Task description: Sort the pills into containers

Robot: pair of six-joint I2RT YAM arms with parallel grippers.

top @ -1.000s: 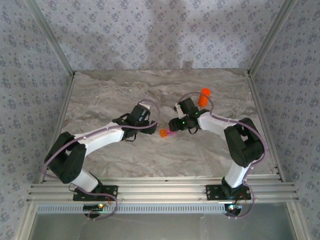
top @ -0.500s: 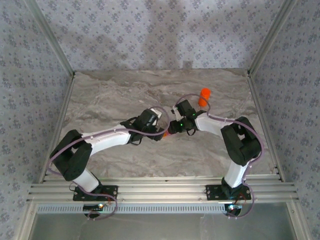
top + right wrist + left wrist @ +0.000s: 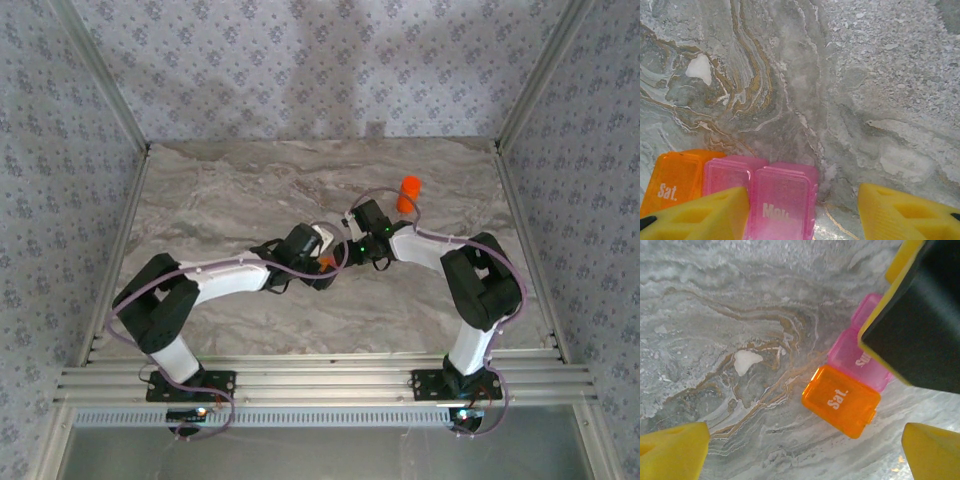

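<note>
Just changed: the left arm has swung in from the left toward the middle of the counter (image 3: pixel 220 190); a second ago it stood off to one side, and now the left gripper (image 3: pixel 805 450) hangs right over the containers (image 3: pixel 852 375).
Left gripper: jaws spread wide; between them there is only bare marble and the near edge of the orange compartment (image 3: pixel 842 401); it is pinching nothing.
Right gripper (image 3: pixel 802 200): has hardly shifted; jaws apart, nothing clamped; one finger (image 3: pixel 695 215) sits over the pink compartments (image 3: pixel 782 200), the other over bare counter beside them; whether that finger presses on a lid I cannot tell.
Containers: a short joined strip lying flat mid-counter between the two grippers; orange "Sat." at one end, the pink ones next along; the orange lid looks shut.
White fleck (image 3: pixel 746 361): on the marble near the strip; pill or veining, I cannot tell.
Bottle (image 3: pixel 408 192): orange, upright, behind the right gripper and well apart from the strip.
What it means: both grippers are now gathered on the strip, so I'd guess one will steady it while the other works a lid; sorting looks not yet begun; it's crowded, and a nudge could shove so light a strip.
</note>
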